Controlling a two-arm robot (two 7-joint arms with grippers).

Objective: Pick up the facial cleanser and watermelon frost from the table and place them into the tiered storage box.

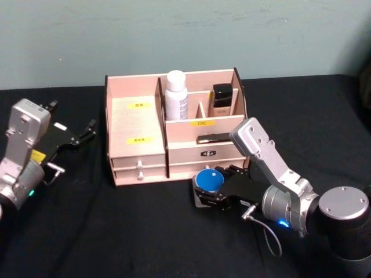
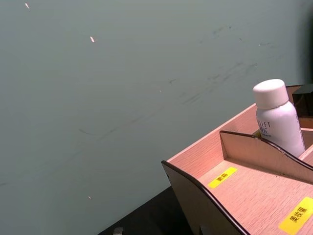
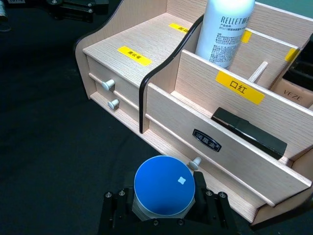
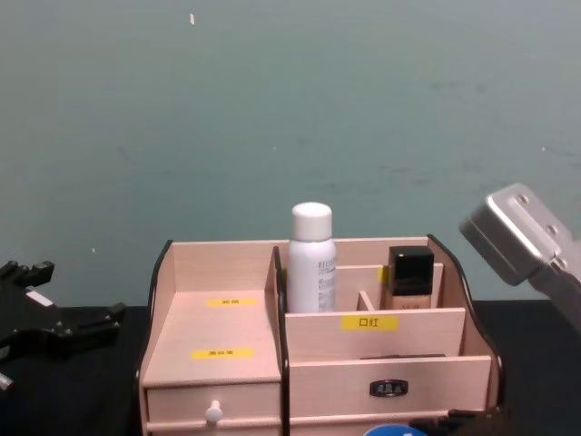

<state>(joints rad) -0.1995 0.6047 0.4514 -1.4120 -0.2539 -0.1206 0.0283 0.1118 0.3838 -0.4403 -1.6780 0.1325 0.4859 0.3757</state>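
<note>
Head view: I see facial cleanser already standing in rear compartment of tiered storage box, so half done. Right end effector grasping watermelon frost just in front of box drawers; placing it remains. Left end effector released, idle left of box.

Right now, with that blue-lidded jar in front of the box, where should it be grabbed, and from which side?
Probably the jar by its round clear wall, pinched on opposite sides, coming low from the front: the box stands right behind it. The right gripper sits around it that way; the left gripper idles beside the box.
</note>
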